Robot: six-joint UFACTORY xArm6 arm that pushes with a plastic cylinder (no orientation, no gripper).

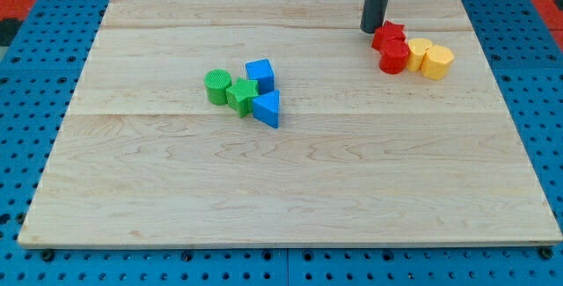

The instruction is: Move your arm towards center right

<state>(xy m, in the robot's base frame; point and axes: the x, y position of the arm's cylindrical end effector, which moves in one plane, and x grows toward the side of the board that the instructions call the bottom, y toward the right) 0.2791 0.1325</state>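
my tip (370,30): end of the dark rod, on the table (290,189) near the view's top right; touching or just beside the upper-left edge of the red star block.
fingers: none on this rig, just the rod, so no open or closed state to give.
red star block (389,33): right of my tip, touching the red cylinder (394,56) below it.
yellow blocks: one (419,53) beside the red cylinder, another (437,61) to its right; exact shapes unclear.
centre cluster: green cylinder (217,85), green star block (241,95), blue cube (260,75), blue triangle block (267,108), packed together, well apart from my tip.
board surround: blue perforated base (26,66).
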